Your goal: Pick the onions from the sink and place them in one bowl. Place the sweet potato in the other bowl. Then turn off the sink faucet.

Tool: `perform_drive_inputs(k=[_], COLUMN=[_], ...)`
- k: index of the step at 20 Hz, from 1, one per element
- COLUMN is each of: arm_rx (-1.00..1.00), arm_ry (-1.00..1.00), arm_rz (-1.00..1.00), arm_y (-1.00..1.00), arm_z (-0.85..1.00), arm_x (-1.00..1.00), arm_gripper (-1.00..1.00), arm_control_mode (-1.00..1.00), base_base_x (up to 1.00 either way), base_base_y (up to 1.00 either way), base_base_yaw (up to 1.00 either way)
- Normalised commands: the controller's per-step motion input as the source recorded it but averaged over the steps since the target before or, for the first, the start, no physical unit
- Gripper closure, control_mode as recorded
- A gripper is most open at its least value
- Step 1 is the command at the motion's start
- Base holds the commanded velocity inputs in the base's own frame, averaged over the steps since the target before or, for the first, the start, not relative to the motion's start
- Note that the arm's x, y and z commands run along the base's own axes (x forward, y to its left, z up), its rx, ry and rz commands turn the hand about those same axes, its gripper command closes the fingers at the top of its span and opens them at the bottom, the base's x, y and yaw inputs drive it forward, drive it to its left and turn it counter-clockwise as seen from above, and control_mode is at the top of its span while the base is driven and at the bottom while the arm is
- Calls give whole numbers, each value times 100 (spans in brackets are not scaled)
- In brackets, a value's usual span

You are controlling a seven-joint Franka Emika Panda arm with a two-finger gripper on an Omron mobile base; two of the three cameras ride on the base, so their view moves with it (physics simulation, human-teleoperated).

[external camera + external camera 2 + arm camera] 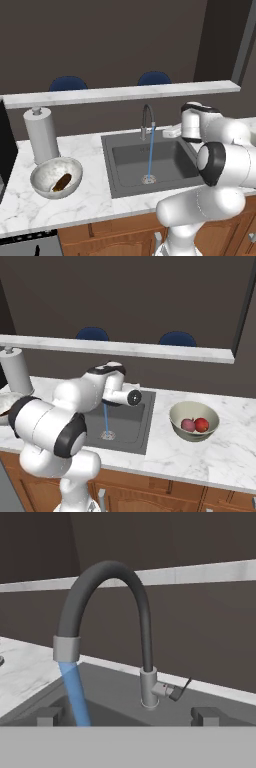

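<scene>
Grey faucet (142,637), blue water (75,692), white marble counter (85,197).

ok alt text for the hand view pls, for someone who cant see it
A grey gooseneck faucet arches over a dark sink, a blue stream of water running from its spout. Its small side lever sticks out to the right, and the open tool's dark fingertips rise at the bottom.

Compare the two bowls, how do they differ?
The grey bowl is mottled silver and holds the sweet potato; the beige bowl is plain olive with a pale rim and holds two onions. The grey bowl sits left of the sink, the beige bowl right. Both stand upright on the counter.
</scene>
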Motion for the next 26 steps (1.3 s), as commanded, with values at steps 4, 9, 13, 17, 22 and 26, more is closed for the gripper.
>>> perform_drive_inputs(k=[4, 9, 13, 17, 22, 26], arm_rx=[4, 5, 3, 2, 1, 0], arm_ry=[0, 0, 0, 0, 0, 0], arm_rz=[0, 0, 0, 0, 0, 0], arm_y=[0, 0, 0, 0, 0, 0], arm_z=[0, 0, 0, 0, -6, -9], arm_x=[6, 6, 3, 3, 6, 13], arm_gripper=[-100, -100, -100, -100, -100, -100], arm_control_mode=[-100, -100, -100, -100, -100, -100], base_base_x=[0, 0, 0, 0, 0, 0], base_base_y=[0, 0, 0, 0, 0, 0], base_base_yaw=[0, 0, 0, 0, 0, 0])
